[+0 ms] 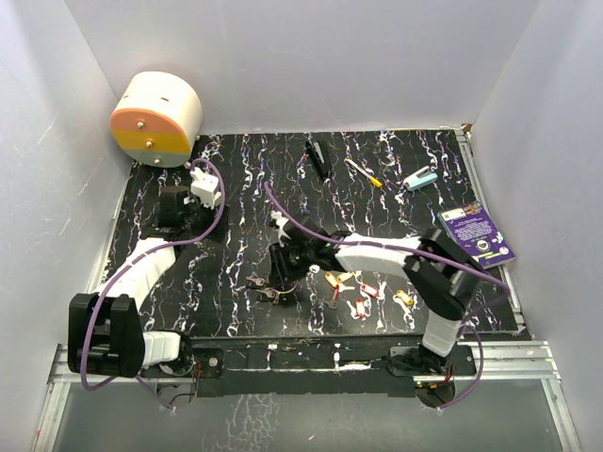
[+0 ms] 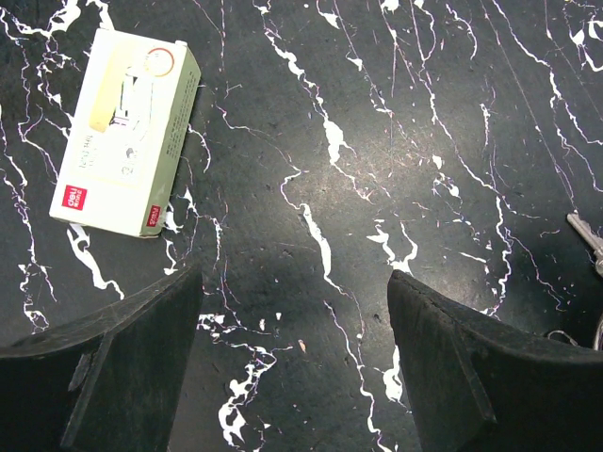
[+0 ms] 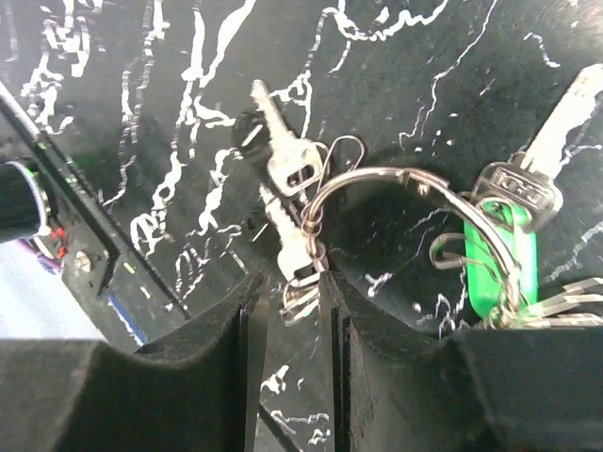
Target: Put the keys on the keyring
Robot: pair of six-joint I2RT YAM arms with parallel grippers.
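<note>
The keyring [image 3: 377,172] is a silver wire ring carrying a green-headed key [image 3: 504,254] and silver keys [image 3: 292,165]. In the top view the keyring [image 1: 268,290] lies on the black marbled table left of centre. My right gripper [image 1: 280,273] reaches left over it. In the right wrist view the right gripper [image 3: 290,282] is nearly closed, with the bunch's small split rings loose below its tips. Several loose keys with red, yellow and gold heads [image 1: 358,294] lie to the right. My left gripper [image 1: 174,215] is far left; its wrist view shows the left gripper [image 2: 294,282] open and empty above bare table.
A white-green box [image 2: 127,132] lies ahead-left of the left gripper. A cream and orange drum [image 1: 155,118] stands at the back left. A black tool [image 1: 317,158], a yellow-handled screwdriver [image 1: 366,173], a teal item [image 1: 421,179] and a purple card [image 1: 478,235] lie at the back right.
</note>
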